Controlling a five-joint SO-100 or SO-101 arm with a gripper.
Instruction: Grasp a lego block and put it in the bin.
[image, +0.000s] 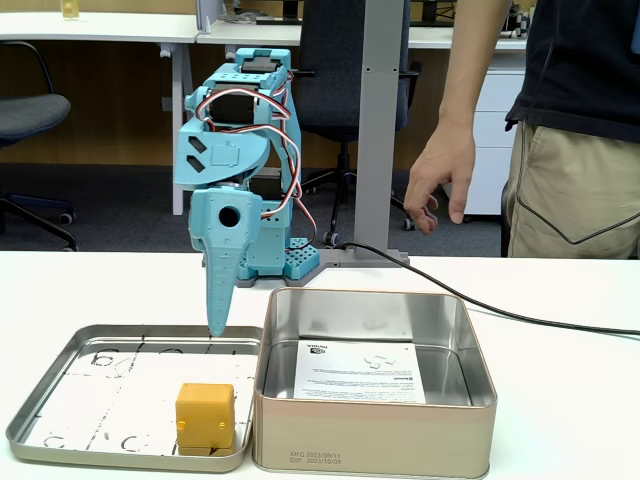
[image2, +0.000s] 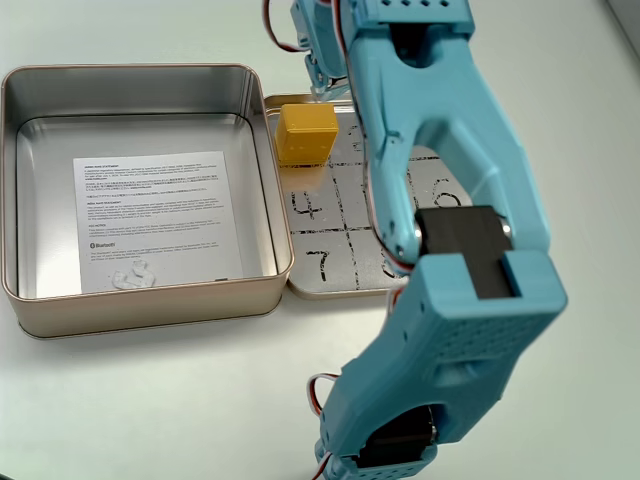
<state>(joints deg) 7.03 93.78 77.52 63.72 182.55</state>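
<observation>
- My hand (image: 215, 325) points down at a slant in a fixed view, its pale blue fingers drawn to a single narrow tip just above the far edge of the shallow tray (image: 40, 418). The gap at the tip is small and I see nothing between the fingers, so I read it as slightly open and empty.
- In a fixed view from above, the arm (image2: 440, 200) covers most of the hand; just a bit of it shows at the top edge.
- The lego block (image: 205, 417), yellow-orange, sits inside the tray at its near right corner in a fixed view, close to the bin wall and well apart from the hand tip. From above, the lego block (image2: 305, 134) lies on a square of the tray's black hand-drawn grid, just beside the bin.
- The tray (image2: 330, 275) carries black numerals; a 4, a 7 and a 6 are readable.
- The bin (image: 375, 440), a deep silver tin, stands touching or nearly touching the tray's right side in a fixed view. A white printed paper (image2: 155, 222) lies on the bin (image2: 150, 305) floor.
- A black cable (image: 520, 318) runs across the white counter (image: 570, 400) behind the bin.
- A person stands at the far right, one bare hand (image: 440, 185) hanging down beyond the counter.
</observation>
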